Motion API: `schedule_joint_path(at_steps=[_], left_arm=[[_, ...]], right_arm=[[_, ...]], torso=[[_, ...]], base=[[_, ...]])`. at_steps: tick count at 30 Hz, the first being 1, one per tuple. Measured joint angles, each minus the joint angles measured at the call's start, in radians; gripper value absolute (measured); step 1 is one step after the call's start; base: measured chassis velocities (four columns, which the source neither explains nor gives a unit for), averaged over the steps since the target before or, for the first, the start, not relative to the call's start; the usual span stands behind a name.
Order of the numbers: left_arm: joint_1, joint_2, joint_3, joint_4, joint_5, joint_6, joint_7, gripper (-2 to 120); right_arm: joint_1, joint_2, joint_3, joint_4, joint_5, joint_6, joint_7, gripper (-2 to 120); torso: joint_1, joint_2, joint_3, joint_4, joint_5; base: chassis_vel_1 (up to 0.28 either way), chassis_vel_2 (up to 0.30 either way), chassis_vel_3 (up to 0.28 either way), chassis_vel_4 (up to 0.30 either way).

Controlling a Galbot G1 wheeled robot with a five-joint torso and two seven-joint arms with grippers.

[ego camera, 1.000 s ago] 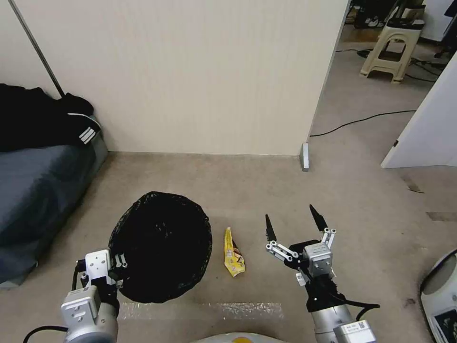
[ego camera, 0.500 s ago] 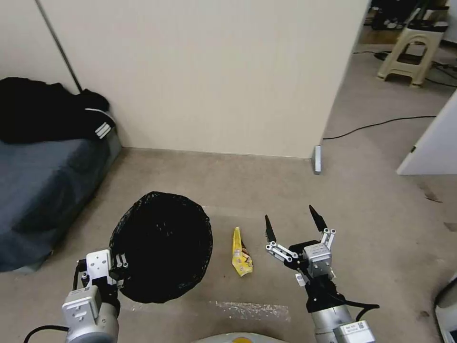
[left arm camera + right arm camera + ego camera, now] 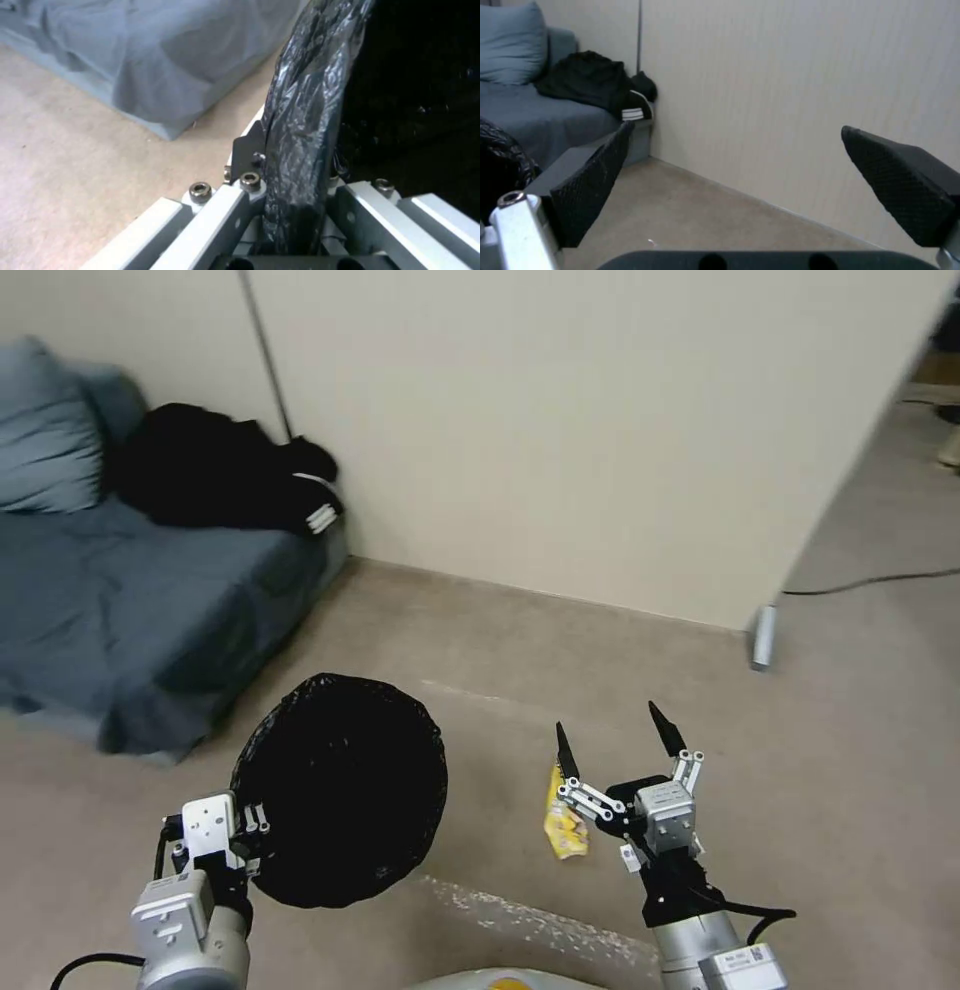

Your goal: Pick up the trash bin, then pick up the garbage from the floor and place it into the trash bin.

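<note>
The left gripper (image 3: 245,840) has its jaws clamped on the bin (image 3: 340,785) rim, holding it up, mouth open for litter. The right gripper (image 3: 612,740) hangs with jaws spread wide and empty, over the yellow wrapper (image 3: 562,815) on the floor (image 3: 800,750), apparently poised to grab it.

bin (image 3: 340,790) L | wrapper (image 3: 563,815) R on floor | sofa (image 3: 130,600) far L
</note>
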Motion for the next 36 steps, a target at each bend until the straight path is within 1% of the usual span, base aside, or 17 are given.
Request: schedule_joint_path(at_steps=[6,8,10,11,12,13,14,16,19,22,25,27,29,30,33,35,36], left_arm=[[0.001,0.000,0.005,0.000,0.003,-0.001,0.002,2],[0.003,0.001,0.009,0.000,0.013,-0.001,0.005,2],[0.006,0.001,0.013,0.000,0.021,-0.001,0.008,2],[0.006,0.001,0.013,0.000,0.021,-0.001,0.008,2],[0.006,0.001,0.014,0.000,0.023,-0.001,0.009,2],[0.009,0.000,0.015,0.000,0.025,-0.001,0.011,2],[0.009,0.000,0.015,0.000,0.025,-0.001,0.011,2],[0.012,-0.002,0.012,0.000,0.030,-0.001,0.014,2],[0.012,-0.004,0.011,0.000,0.032,-0.001,0.015,2],[0.015,-0.008,0.008,0.000,0.040,-0.001,0.017,2],[0.017,-0.010,0.007,0.000,0.044,-0.001,0.018,2],[0.018,-0.013,0.005,0.000,0.052,-0.001,0.019,2],[0.019,-0.014,0.005,0.000,0.054,0.000,0.019,2],[0.020,-0.016,0.006,0.000,0.057,0.000,0.020,2],[0.021,-0.016,0.007,0.000,0.058,-0.001,0.020,2],[0.024,-0.017,0.008,0.000,0.064,-0.003,0.021,2],[0.024,-0.017,0.008,0.000,0.064,-0.003,0.021,2]], right_arm=[[0.030,0.000,0.012,0.000,0.011,-0.038,0.003,100],[0.064,-0.022,0.010,0.000,0.056,-0.111,0.017,100],[0.107,-0.066,0.001,-0.013,0.129,-0.212,0.041,100],[0.107,-0.066,0.001,-0.013,0.129,-0.212,0.041,100],[0.121,-0.077,0.000,-0.021,0.142,-0.241,0.051,100],[0.151,-0.096,-0.005,-0.040,0.169,-0.305,0.079,100],[0.151,-0.096,-0.005,-0.040,0.169,-0.305,0.079,100],[0.197,-0.118,-0.009,-0.074,0.201,-0.394,0.119,100],[0.223,-0.127,-0.008,-0.097,0.211,-0.424,0.130,100],[0.296,-0.147,-0.003,-0.165,0.260,-0.490,0.147,100],[0.335,-0.159,-0.003,-0.209,0.289,-0.520,0.149,100],[0.389,-0.176,-0.008,-0.275,0.324,-0.562,0.150,100],[0.401,-0.179,-0.009,-0.290,0.330,-0.570,0.150,100],[0.433,-0.188,-0.013,-0.335,0.345,-0.597,0.152,100],[0.465,-0.196,-0.018,-0.383,0.367,-0.624,0.159,100],[0.511,-0.207,-0.036,-0.465,0.423,-0.661,0.183,100],[0.511,-0.207,-0.036,-0.465,0.423,-0.661,0.183,100]], torso=[[0.000,0.000,0.000,-0.0005,0.0001],[0.000,0.000,0.000,-0.0007,0.0001],[0.000,0.000,0.000,-0.0004,0.0001],[0.000,0.000,0.000,-0.0004,0.0001],[0.000,0.000,0.000,-0.0003,0.0000],[0.000,0.000,0.000,-0.0003,0.0001],[0.000,0.000,0.000,-0.0003,0.0001],[0.000,0.000,0.000,-0.0004,0.0000],[0.000,0.000,0.000,-0.0004,0.0001],[0.000,0.000,0.000,-0.0002,0.0002],[0.000,0.000,0.000,-0.0002,0.0002],[0.000,0.000,0.000,-0.0003,0.0001],[0.000,0.000,0.000,-0.0004,0.0001],[0.000,0.000,0.000,-0.0004,0.0000],[0.000,0.000,0.000,-0.0003,0.0001],[0.000,0.000,0.000,-0.0003,0.0001],[0.000,0.000,0.000,-0.0003,0.0001]], base=[[0.012,0.012,0.031,0.020],[0.000,0.000,0.000,0.000],[0.000,0.000,0.000,0.000],[0.000,0.000,0.000,0.000],[0.000,0.000,0.000,0.000],[0.000,0.000,0.000,0.000],[0.000,0.000,0.000,0.000],[0.000,0.000,0.000,0.000],[0.000,0.000,0.000,0.000],[0.000,0.000,0.000,0.000],[0.000,0.000,0.000,0.000],[0.000,0.000,0.000,0.000],[0.000,0.000,0.000,0.000],[0.000,0.000,0.000,0.000],[0.000,0.000,0.000,0.000],[0.000,0.000,0.000,0.000],[0.000,0.000,0.000,0.000]])
